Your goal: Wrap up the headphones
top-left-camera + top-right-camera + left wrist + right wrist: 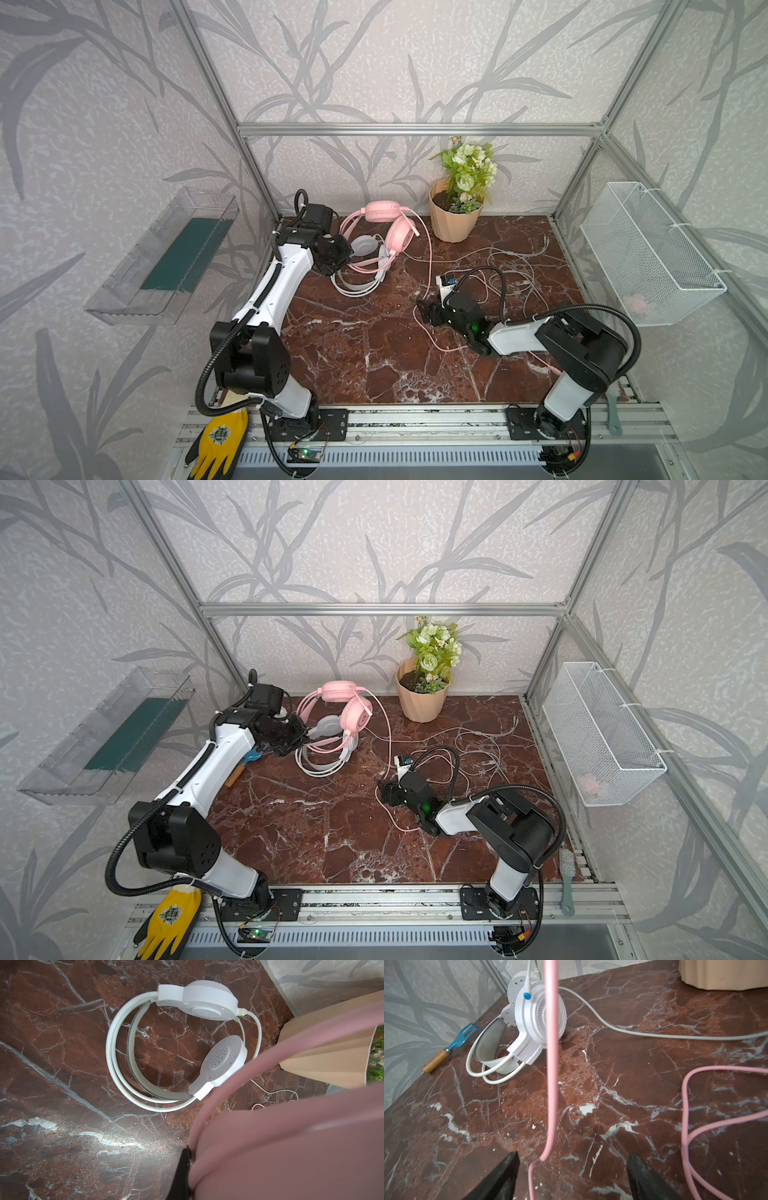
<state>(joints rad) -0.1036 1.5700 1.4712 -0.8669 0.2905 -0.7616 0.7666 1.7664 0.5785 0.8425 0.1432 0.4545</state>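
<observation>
Marble tabletop (pixel 353 353) is boxed in by leaf-patterned walls (pixel 374 62) (aluminium frame (pixel 415 129)). Pink headset (pixel 401 232) is clamped by left gripper (pixel 336 257) back left, over white headset (pixel 357 286); right gripper (pixel 573 1156) is spread around pink cable (pixel 552 1064).

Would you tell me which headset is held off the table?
The pink headset, clamped in the left gripper; the white headset rests on the table.
</observation>
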